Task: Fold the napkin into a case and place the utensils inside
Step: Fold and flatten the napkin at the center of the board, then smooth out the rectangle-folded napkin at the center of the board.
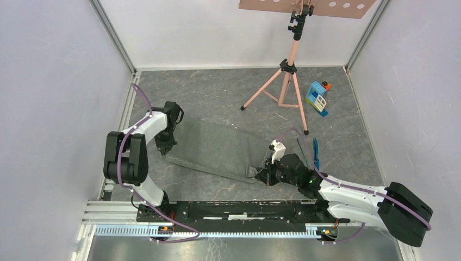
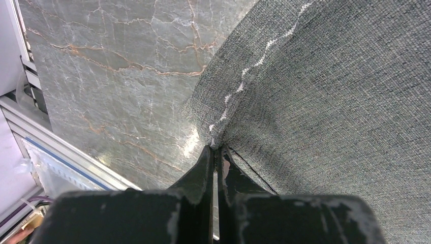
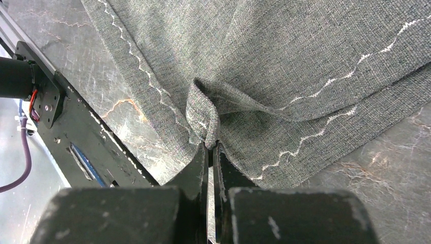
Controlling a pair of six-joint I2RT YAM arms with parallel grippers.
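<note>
The dark grey napkin (image 1: 217,151) lies folded into a long strip across the middle of the floor. My left gripper (image 1: 164,148) is shut on its left end; in the left wrist view the cloth (image 2: 325,91) bunches at the fingertips (image 2: 217,148). My right gripper (image 1: 261,175) is shut on a pinched fold at the napkin's right near corner (image 3: 203,114), with the tips (image 3: 209,146) closed on it. Slim blue and teal utensils (image 1: 315,153) lie on the floor just right of the napkin, beside the right arm.
A pink tripod stand (image 1: 287,81) stands behind the napkin. A blue-and-white toy block house (image 1: 317,98) sits at the back right. White walls enclose three sides, and a black metal rail (image 1: 239,209) runs along the near edge.
</note>
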